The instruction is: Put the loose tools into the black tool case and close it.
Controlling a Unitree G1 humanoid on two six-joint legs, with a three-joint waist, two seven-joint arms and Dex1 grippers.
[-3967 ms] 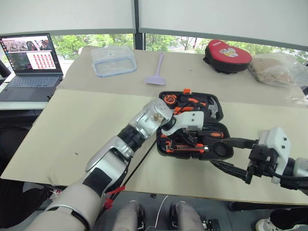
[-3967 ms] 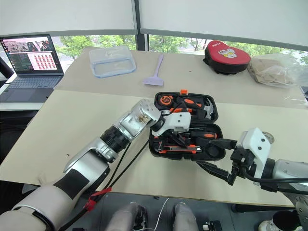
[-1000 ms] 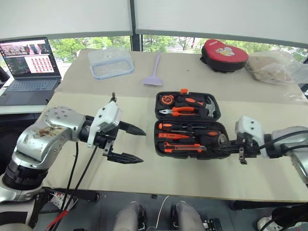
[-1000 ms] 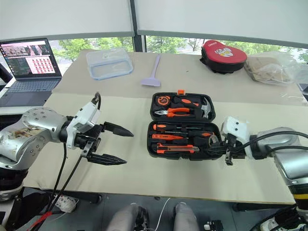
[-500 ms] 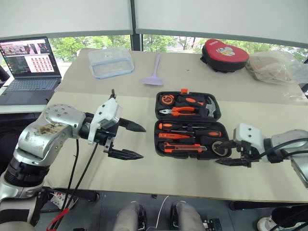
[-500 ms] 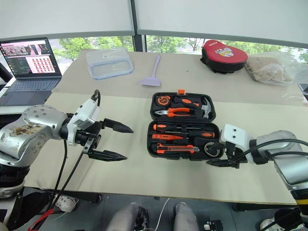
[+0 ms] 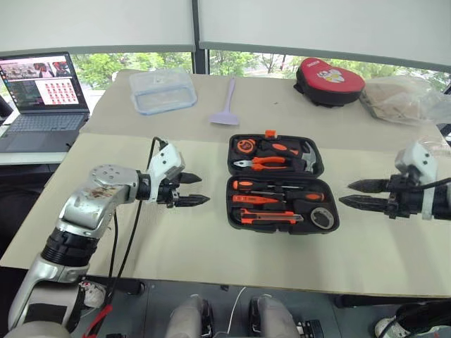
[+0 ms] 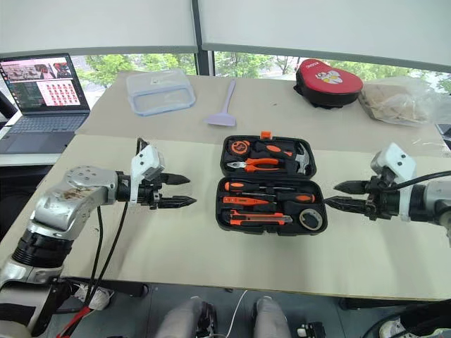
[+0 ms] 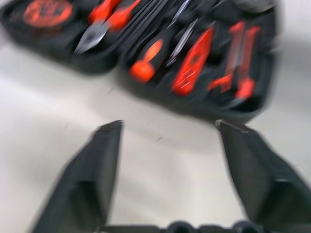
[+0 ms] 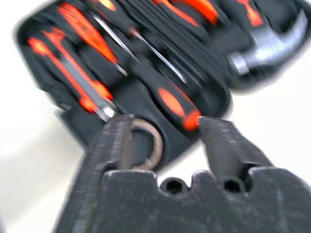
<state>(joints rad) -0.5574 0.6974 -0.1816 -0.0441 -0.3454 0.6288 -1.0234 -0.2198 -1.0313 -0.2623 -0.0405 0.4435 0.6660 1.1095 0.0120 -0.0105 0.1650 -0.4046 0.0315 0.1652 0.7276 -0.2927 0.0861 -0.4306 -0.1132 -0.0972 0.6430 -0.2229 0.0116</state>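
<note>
Now the black tool case [image 7: 282,184] lies open, tools slotted inside.

You're looking at a matt black plastic tool case [image 7: 282,184], a shiny steel hammer head [image 7: 310,155] inside, a clear glossy plastic box [image 7: 163,89] far left, and what seems a crinkled plastic bag [image 7: 405,98] far right.

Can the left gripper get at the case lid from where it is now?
Probably yes. The left gripper hangs open just left of the open case, with bare table between them. The lid lies flat behind the tool tray, nothing on or beside its left edge.
</note>
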